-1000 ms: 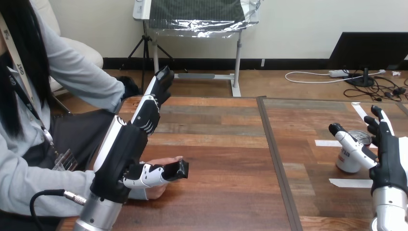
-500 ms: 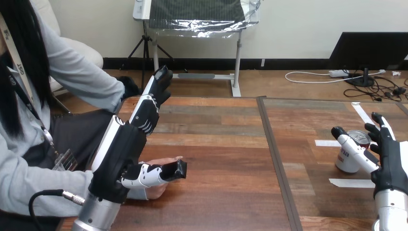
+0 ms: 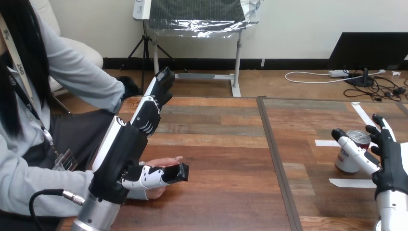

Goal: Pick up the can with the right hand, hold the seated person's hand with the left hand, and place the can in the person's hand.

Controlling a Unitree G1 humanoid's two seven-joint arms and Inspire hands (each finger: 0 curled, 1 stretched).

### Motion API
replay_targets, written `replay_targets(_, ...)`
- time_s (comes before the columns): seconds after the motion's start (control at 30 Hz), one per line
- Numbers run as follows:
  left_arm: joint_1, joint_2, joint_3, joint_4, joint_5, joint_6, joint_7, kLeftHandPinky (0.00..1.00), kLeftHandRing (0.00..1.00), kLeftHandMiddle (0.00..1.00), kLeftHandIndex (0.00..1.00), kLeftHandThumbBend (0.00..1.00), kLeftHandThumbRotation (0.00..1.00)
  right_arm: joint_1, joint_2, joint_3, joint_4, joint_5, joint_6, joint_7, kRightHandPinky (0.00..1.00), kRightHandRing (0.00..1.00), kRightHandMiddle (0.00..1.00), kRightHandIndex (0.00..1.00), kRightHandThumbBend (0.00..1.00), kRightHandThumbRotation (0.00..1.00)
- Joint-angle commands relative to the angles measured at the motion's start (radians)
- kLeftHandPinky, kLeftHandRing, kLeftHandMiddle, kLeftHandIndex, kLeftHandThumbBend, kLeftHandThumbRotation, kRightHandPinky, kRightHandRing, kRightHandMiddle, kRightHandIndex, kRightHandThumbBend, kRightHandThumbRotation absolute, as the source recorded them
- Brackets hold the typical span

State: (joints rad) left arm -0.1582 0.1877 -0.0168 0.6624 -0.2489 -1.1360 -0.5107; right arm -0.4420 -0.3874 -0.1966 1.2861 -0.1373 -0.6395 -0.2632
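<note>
Wooden table [image 3: 216, 144], right edge: right hand [image 3: 390, 163] spread around can [image 3: 345, 161]; left hand [image 3: 122, 159] spread over person's hand [image 3: 165, 160].

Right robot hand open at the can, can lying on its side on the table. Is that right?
Not quite: the head view shows the can standing upright on the table, top facing up. The right robot hand is open at it, as you said.

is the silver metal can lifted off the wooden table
No, the silver metal can stands on the wooden table, the open right hand close beside it.
</note>
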Motion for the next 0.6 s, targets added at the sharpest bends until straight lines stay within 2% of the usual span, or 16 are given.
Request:
replay_targets(0.0, -0.039, 0.017, 0.018, -0.043, -0.017, -0.004, -0.003, 0.95, 1.00, 1.00, 1.00, 1.00, 0.59, -0.073, -0.012, 0.011, -0.003, -0.003, 0.005, -0.012, 0.86, 0.88, 0.87, 0.93, 1.00, 0.58)
replay_targets(0.57, -0.036, 0.029, 0.015, -0.050, -0.050, 0.003, -0.039, 0.95, 1.00, 1.00, 1.00, 1.00, 0.57, -0.071, -0.012, 0.031, 0.004, -0.027, 0.021, -0.035, 0.84, 0.87, 0.87, 0.93, 1.00, 0.59)
